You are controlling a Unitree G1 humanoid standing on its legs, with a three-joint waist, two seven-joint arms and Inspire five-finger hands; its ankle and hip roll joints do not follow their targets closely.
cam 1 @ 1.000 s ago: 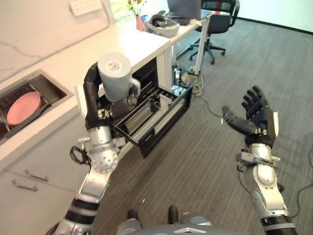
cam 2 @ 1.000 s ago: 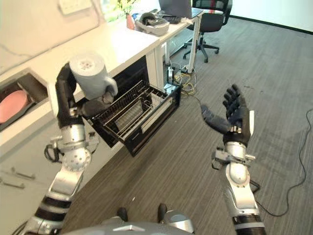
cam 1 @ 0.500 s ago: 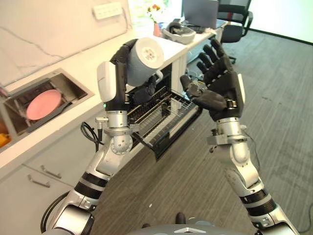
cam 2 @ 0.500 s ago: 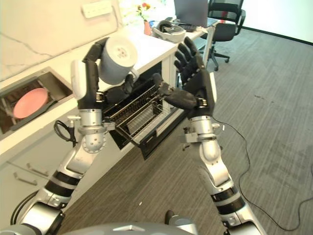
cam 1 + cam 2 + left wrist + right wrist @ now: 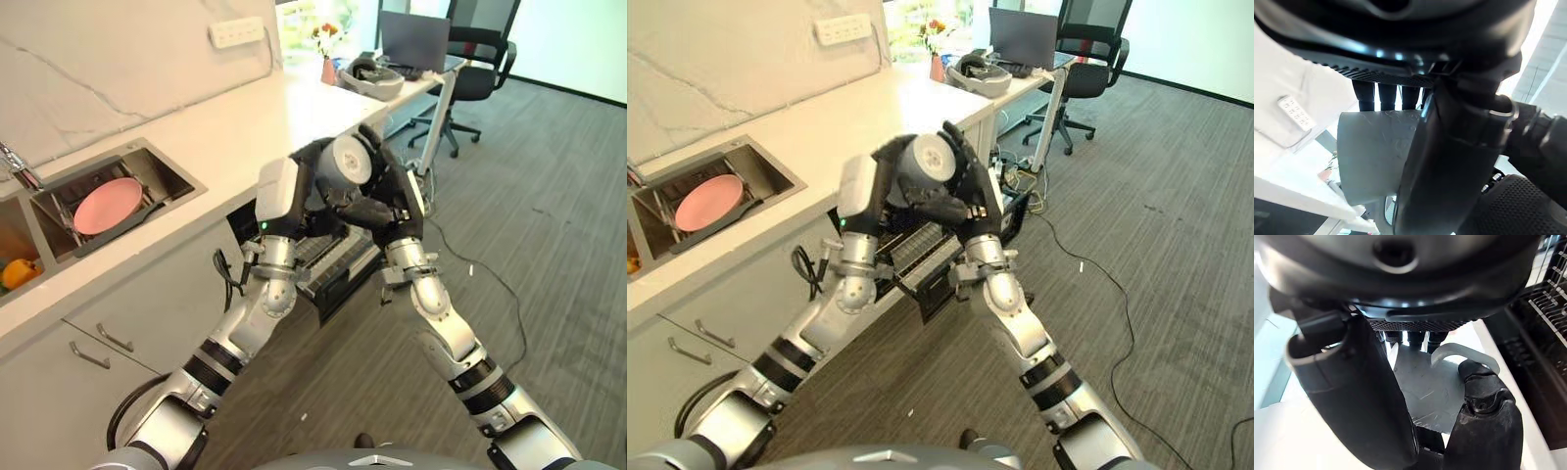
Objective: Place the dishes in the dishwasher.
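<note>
A grey mug [image 5: 348, 164] is held up in front of me, above the pulled-out black dishwasher rack [image 5: 338, 257]. My left hand [image 5: 302, 188] is shut on it from the left, with fingers [image 5: 1386, 95] behind the mug [image 5: 1376, 152] and the thumb [image 5: 1449, 161] across its front. My right hand [image 5: 394, 199] is open round the mug from the right. In the right wrist view the mug [image 5: 1435, 391] and its handle [image 5: 1464, 355] sit between that hand's thumb [image 5: 1347, 391] and fingers [image 5: 1408, 337]. A pink plate [image 5: 106, 204] lies in the sink [image 5: 167, 166].
The white counter [image 5: 245, 117] runs along the left, with drawers [image 5: 88, 352] under it. An orange object [image 5: 18, 272] lies in the far-left basin. A desk with a laptop [image 5: 409, 41] and an office chair [image 5: 475, 73] stands behind. Grey floor [image 5: 549, 245] lies open to the right.
The right hand has swung in from the right and is held open round the mug that the left hand holds. The mug has come lower, and the camera has shifted.
</note>
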